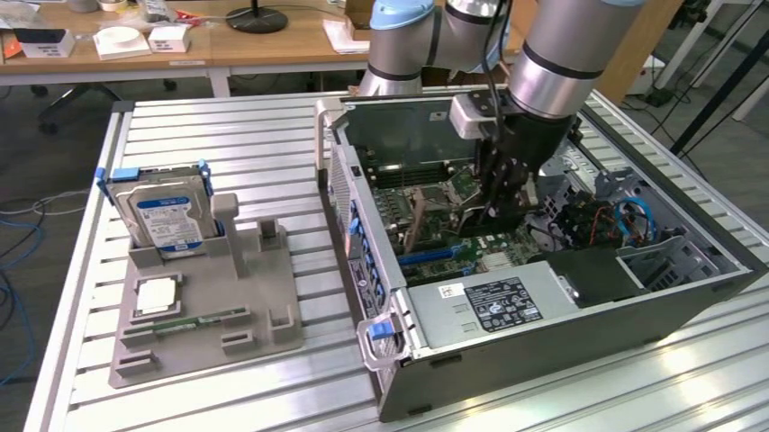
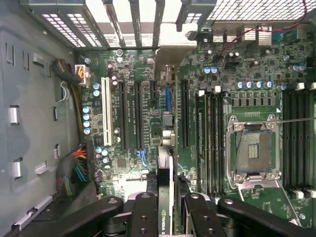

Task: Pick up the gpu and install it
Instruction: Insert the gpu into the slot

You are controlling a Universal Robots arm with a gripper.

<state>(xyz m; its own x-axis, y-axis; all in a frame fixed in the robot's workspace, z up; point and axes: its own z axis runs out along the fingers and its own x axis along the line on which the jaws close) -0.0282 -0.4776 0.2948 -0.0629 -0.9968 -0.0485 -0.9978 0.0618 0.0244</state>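
Note:
The gpu [image 2: 166, 168] appears edge-on as a thin dark card with a green logo near the fingers [image 2: 144, 213]. Its silvery bracket [image 2: 173, 47] reaches toward the case's rear slot openings. My gripper [image 2: 167, 210] is shut on the card's upper edge and holds it upright over the motherboard [image 2: 247, 98], between two long black expansion slots [image 2: 139, 116]. In the exterior view my gripper [image 1: 493, 216] reaches down inside the open computer case [image 1: 565, 297], low over the board. There the black fingers mostly hide the card.
A power supply [image 1: 493, 306] fills the case's near end, with drive cages and cables toward the exterior view's right. Memory slots [image 2: 210, 143] and the CPU socket [image 2: 254, 150] lie beside the card. A grey fixture [image 1: 204, 306] holds a hard drive [image 1: 168, 216] and a memory stick [image 1: 193, 321].

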